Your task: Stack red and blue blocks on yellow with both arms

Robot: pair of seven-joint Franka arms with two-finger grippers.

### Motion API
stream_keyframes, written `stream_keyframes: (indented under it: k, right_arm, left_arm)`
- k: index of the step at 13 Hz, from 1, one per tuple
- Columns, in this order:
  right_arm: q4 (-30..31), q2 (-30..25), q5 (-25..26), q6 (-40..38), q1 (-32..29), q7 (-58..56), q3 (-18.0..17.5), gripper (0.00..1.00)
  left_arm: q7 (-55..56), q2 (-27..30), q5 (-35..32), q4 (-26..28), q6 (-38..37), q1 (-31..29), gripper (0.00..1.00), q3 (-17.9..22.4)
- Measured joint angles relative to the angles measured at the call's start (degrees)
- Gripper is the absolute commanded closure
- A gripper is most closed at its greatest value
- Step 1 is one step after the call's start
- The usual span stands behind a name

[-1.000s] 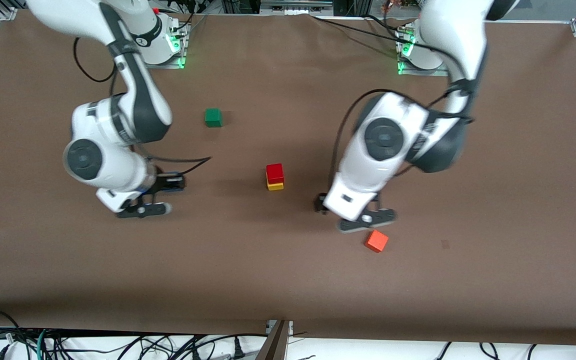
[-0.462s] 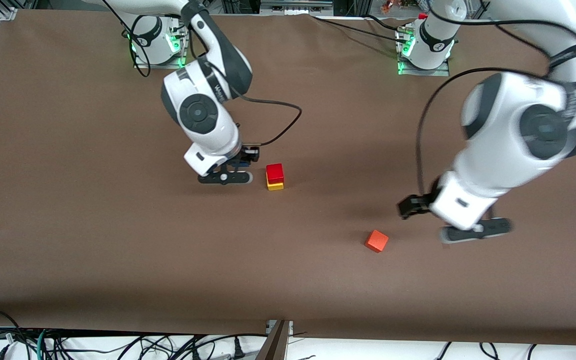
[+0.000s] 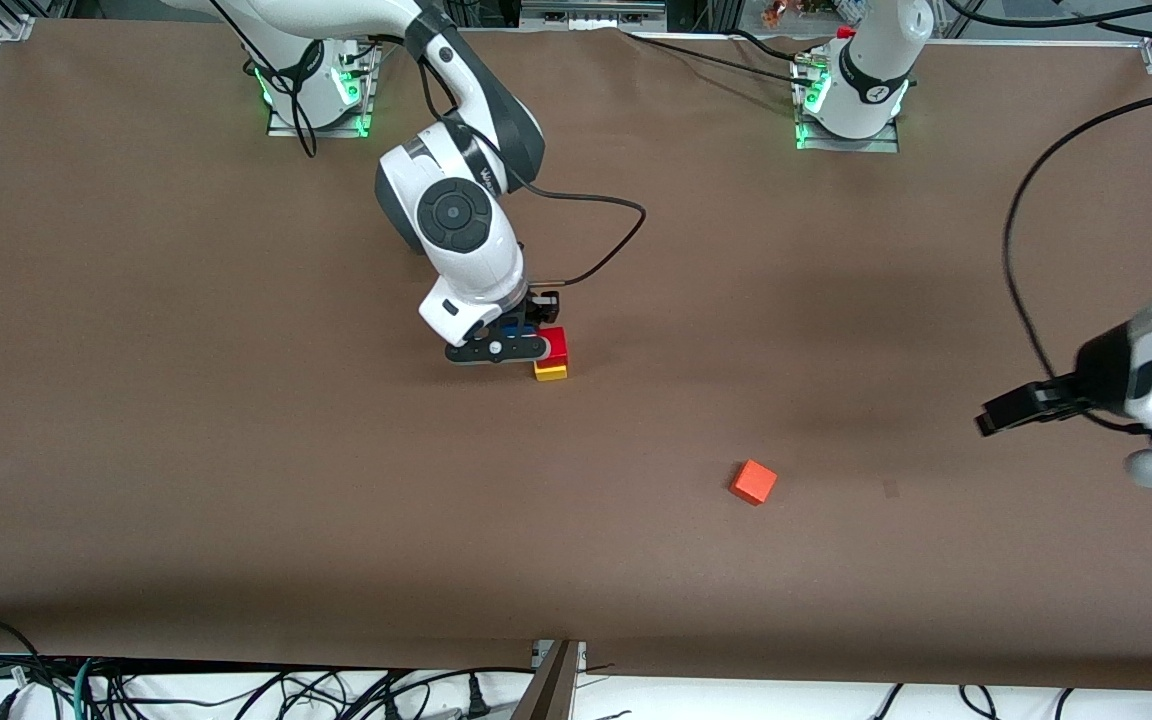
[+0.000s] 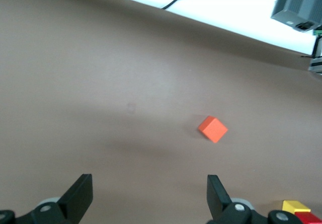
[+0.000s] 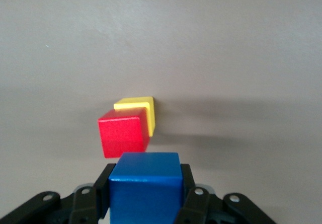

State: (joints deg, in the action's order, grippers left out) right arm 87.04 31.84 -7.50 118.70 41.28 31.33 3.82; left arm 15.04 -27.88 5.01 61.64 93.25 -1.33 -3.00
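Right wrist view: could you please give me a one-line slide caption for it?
Right gripper holds the blue block just short of the red block stacked on the yellow block.

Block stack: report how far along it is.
Done: the red block sits on the yellow block mid-table. In hand: the right gripper is shut on the blue block, up in the air beside the stack, not over it. Left: set blue on red and release. The left gripper waits with fingers open, over the left arm's end of the table.
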Motion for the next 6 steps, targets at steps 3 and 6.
stream_keyframes:
  k: [3,6]
  right_arm:
    - [-1.26,0.98,0.0,2.15,0.43,0.23,0.01,0.6]
    - [-3.87,2.6,0.35,2.15,1.22,0.43,0.02,0.6]
  left_arm:
    - [-0.61,1.4,0.0,-0.01,-4.76,-0.58,0.0,0.05]
    - [-0.7,3.27,-0.75,0.09,-8.51,-0.82,0.0,0.08]
